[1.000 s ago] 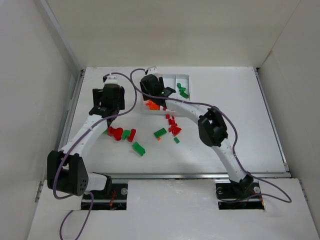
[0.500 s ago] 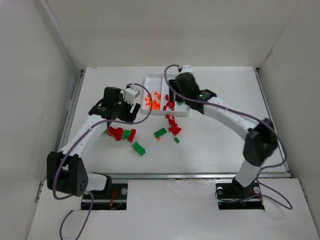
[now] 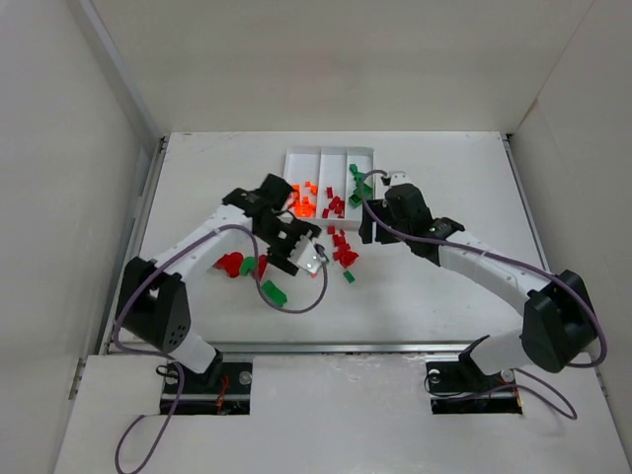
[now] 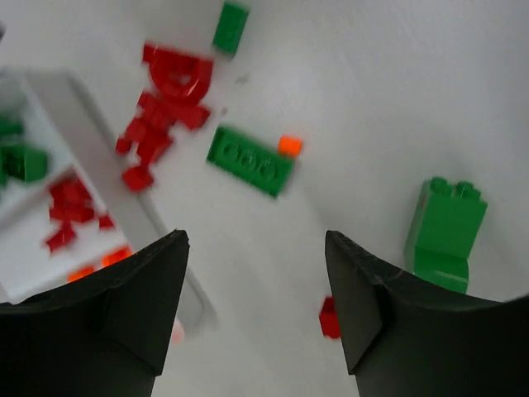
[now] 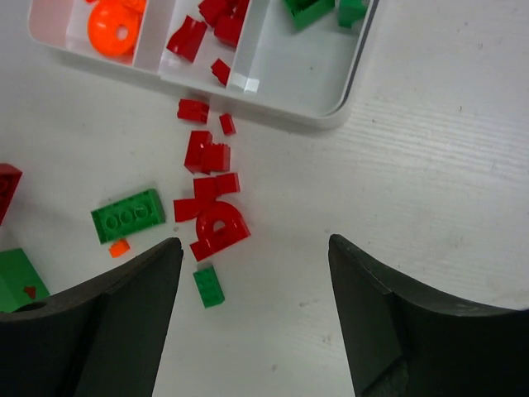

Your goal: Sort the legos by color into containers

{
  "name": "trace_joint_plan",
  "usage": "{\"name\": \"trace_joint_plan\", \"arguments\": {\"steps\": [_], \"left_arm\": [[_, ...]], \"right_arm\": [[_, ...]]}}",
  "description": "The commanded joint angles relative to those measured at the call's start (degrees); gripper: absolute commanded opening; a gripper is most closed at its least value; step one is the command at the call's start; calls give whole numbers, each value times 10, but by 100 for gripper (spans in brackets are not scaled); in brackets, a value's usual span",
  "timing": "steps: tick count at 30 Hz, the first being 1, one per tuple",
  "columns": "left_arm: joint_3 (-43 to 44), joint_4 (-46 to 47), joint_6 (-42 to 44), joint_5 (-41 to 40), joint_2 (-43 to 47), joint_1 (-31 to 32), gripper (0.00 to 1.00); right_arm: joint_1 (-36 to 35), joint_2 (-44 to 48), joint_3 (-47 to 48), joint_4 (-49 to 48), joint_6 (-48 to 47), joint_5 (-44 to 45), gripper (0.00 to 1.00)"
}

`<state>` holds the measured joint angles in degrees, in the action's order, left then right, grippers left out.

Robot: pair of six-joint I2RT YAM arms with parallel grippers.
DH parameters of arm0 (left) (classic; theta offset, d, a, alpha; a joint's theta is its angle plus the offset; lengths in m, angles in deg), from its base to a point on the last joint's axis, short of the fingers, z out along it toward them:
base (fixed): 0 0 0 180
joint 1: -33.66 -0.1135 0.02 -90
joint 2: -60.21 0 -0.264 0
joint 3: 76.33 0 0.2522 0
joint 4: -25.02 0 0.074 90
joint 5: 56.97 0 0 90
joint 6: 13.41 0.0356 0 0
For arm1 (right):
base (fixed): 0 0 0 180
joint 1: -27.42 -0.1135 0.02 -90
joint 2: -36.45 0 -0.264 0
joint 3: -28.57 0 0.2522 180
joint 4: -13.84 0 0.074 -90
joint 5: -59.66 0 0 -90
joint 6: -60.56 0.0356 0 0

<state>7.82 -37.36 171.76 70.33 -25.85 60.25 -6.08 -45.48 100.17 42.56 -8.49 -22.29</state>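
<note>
The white tray holds orange bricks in its left compartment, red ones in the middle and green ones on the right. Loose red bricks lie just in front of it, seen in both wrist views. A flat green brick with a tiny orange piece lies beside them. My left gripper hovers open and empty near the tray's front corner. My right gripper hovers open and empty right of the red bricks.
A tall green brick stands near the front. A small green brick lies by the red arch. Larger red and green pieces lie at the left. White walls enclose the table.
My left gripper swung from left of the tray to over the loose bricks in front of it. My right gripper drew back from over the tray to its front right.
</note>
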Motion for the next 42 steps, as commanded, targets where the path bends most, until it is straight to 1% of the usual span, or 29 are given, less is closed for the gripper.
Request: {"name": "trace_joint_plan", "arguments": {"steps": [1, 4, 7, 14, 16, 18, 21, 24, 28, 32, 37, 42], "left_arm": [[16, -49, 124, -58, -24, 97, 63], [5, 9, 86, -74, -37, 156, 55], [-6, 34, 92, -99, -62, 161, 47], [-6, 27, 122, -147, -126, 173, 36], [-13, 20, 151, -171, -134, 173, 36], [-23, 26, 158, -185, -140, 173, 36], [-30, 48, 136, -191, -159, 173, 36], [-17, 54, 123, -191, -176, 173, 36], [-24, 77, 123, -191, -176, 173, 36], [-29, 99, 104, -196, -189, 173, 37], [-29, 104, 99, -208, -200, 167, 35], [-46, 93, 109, -207, -189, 162, 34]], "right_arm": [[-3, 54, -22, -45, 12, -8, 77], [-3, 79, -47, -45, 12, -1, 78], [-3, 102, -71, -45, 12, 5, 78], [-3, 115, -102, -50, 18, 10, 78], [-3, 115, -107, -50, 18, 10, 78], [-3, 115, -107, -50, 18, 10, 78], [-3, 115, -107, -50, 18, 15, 78], [-3, 115, -107, -50, 18, 15, 78], [-3, 110, -118, -56, 18, 10, 78], [-3, 110, -123, -61, 24, 10, 78], [-3, 105, -123, -61, 24, 10, 78], [-3, 105, -128, -61, 30, 10, 78]]}}
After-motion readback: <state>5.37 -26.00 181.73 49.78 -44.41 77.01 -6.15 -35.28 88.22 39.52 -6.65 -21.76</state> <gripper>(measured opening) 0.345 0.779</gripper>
